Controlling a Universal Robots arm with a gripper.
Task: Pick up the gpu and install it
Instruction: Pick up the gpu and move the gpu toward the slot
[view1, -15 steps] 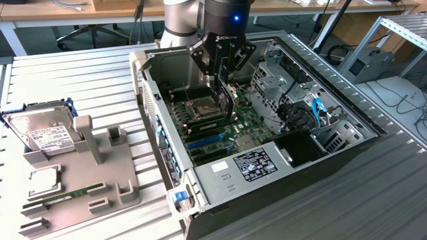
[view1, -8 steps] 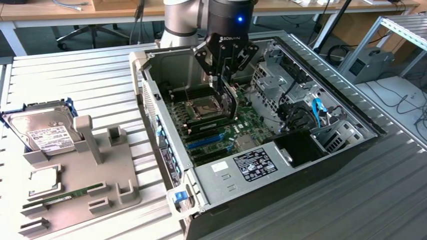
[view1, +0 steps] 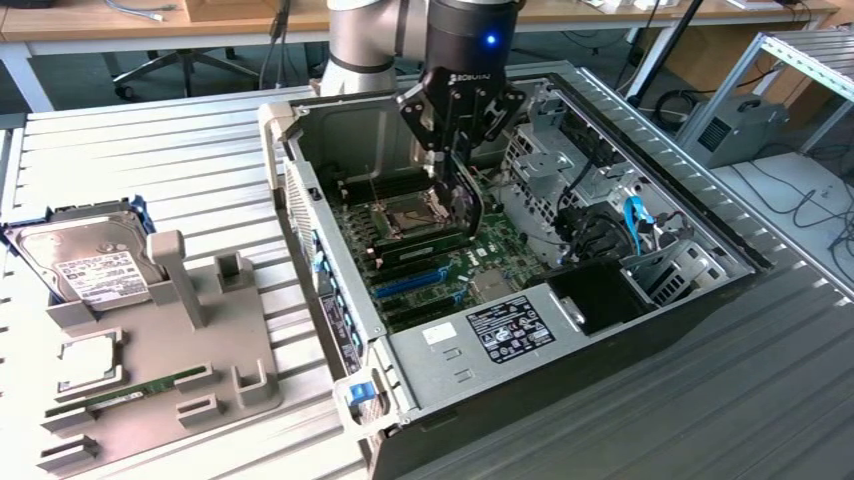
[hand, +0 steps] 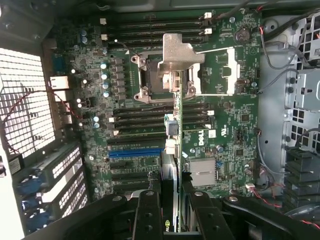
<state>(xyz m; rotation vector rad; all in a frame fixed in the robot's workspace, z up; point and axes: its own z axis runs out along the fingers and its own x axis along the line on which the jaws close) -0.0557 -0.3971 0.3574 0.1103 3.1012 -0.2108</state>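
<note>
Inside the open computer case (view1: 304, 150), the gripper (view1: 458, 148) clamps the gpu (view1: 463, 205) upright above the motherboard (hand: 225, 125): thin green board, black cooler, silver bracket.

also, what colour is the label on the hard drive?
White with black print; the label shows best in the exterior view.

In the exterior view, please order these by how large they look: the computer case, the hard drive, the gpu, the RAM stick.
1. computer case, by far the largest.
2. hard drive.
3. gpu, seen at a slant; its place against the hard drive is unsure.
4. RAM stick: long but thin, the smallest.
</note>
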